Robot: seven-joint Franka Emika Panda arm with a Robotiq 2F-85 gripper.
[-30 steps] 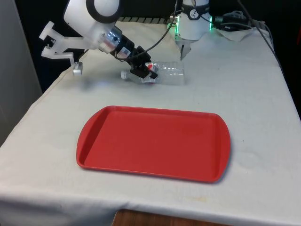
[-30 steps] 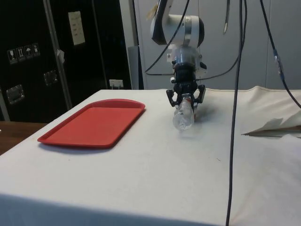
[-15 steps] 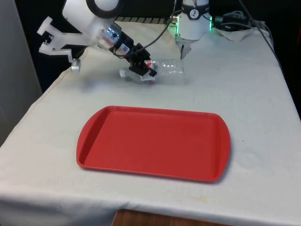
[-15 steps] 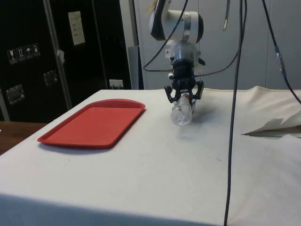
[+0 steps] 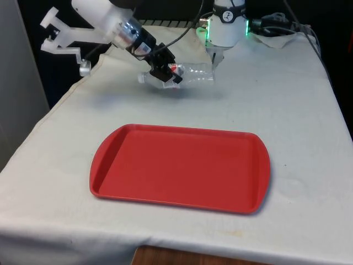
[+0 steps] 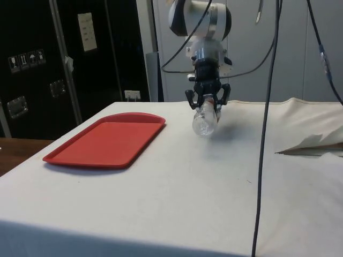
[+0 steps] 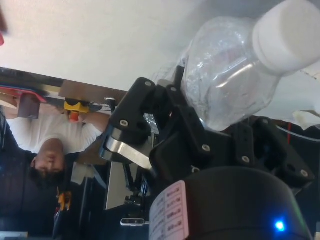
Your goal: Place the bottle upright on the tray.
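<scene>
A clear plastic bottle (image 5: 190, 73) with a white cap and a red-and-white label lies level in the air, a little above the cloth near the table's far end. My gripper (image 5: 164, 73) is shut on it near the cap end. From the side the bottle (image 6: 204, 121) hangs below the gripper (image 6: 207, 101), its base towards the camera. In the wrist view the black fingers (image 7: 150, 117) clasp the bottle (image 7: 230, 80) under its white cap (image 7: 290, 31). The red tray (image 5: 180, 167) sits flat nearer the front edge, and its long edge is seen in the side view (image 6: 107, 140).
Crumpled white cloth and cables (image 5: 278, 27) lie at the far end on the front view's right. Cables (image 6: 266, 107) hang down in the side view. A person (image 7: 47, 150) in a white shirt is in front of the table.
The gripper has lifted the bottle off the cloth, and it has moved slightly up and towards the far end. The bottle stays level. The tray has not moved.
</scene>
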